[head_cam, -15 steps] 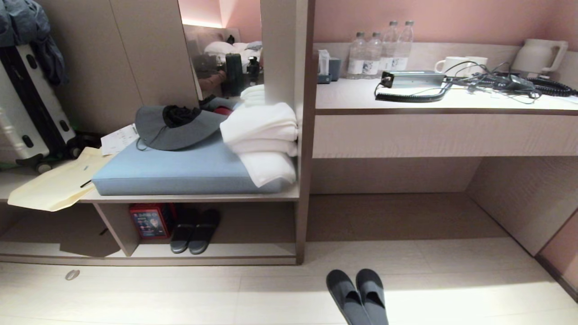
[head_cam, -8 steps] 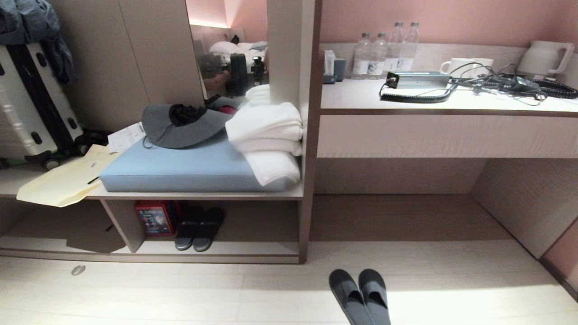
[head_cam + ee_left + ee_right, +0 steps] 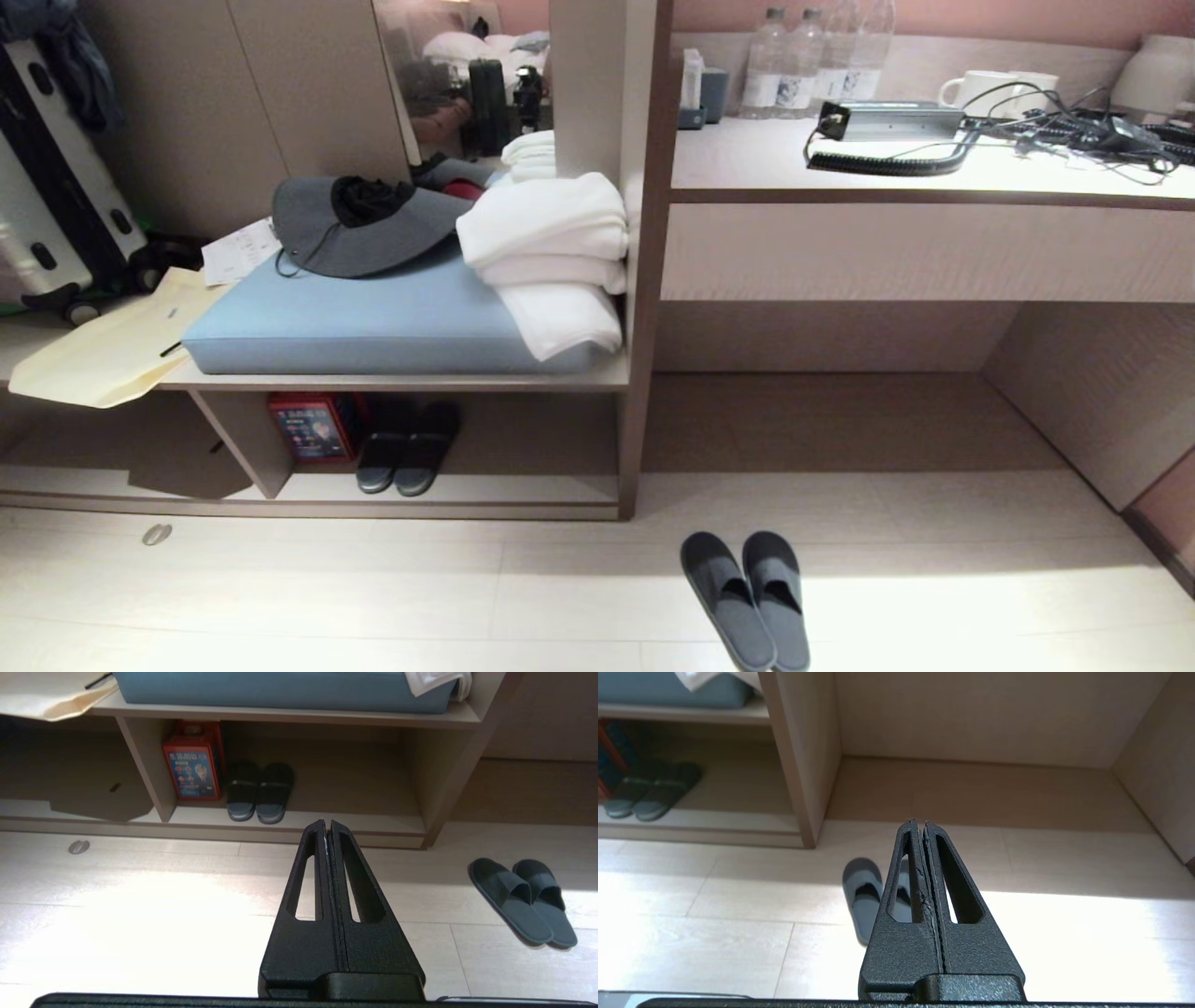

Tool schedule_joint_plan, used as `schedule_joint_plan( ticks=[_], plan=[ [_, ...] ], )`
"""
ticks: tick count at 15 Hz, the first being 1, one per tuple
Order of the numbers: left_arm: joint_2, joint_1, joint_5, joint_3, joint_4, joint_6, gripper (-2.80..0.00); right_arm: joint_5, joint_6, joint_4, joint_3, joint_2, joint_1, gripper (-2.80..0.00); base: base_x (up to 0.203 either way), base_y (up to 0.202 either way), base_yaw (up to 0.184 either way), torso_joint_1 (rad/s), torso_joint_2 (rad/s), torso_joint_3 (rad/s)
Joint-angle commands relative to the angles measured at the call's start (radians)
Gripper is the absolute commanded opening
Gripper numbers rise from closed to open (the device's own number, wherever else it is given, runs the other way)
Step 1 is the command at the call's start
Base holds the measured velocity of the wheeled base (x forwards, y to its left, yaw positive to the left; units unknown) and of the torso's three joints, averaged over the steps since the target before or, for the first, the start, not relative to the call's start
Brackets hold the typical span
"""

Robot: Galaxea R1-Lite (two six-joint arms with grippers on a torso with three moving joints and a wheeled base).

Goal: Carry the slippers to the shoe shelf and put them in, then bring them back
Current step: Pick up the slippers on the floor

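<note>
Beige shelf holds another dark pair beside a red box; the slippers lie on the floor (both grippers pressed together, empty).

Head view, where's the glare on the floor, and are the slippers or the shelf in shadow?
Head view: a bright washed-out band crosses the floor beside the slippers; the shoe shelf sits in dim shade under the bench. Left wrist view: glare whitens the tiles left of the closed left gripper. Right wrist view: glare right of the closed right gripper.
</note>
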Motion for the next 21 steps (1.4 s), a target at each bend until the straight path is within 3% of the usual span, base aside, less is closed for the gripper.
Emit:
schedule_joint_plan(
  ticks=[1, 21],
  plan=[
    [0.0, 0.0, 0.0, 0.0, 0.0, -0.001, -2.8, 0.0, -0.001, 0.0, -0.001, 0.0, 0.0, -2.8, 0.0, 0.0, 0.0, 0.003, 0.01, -0.195],
    [0.0, 0.0, 0.0, 0.0, -0.002, -0.002, -2.8, 0.0, -0.001, 0.0, -0.001, 0.0, 0.0, -2.8, 0.0, 0.0, 0.0, 0.002, 0.0, -0.197]
  ],
)
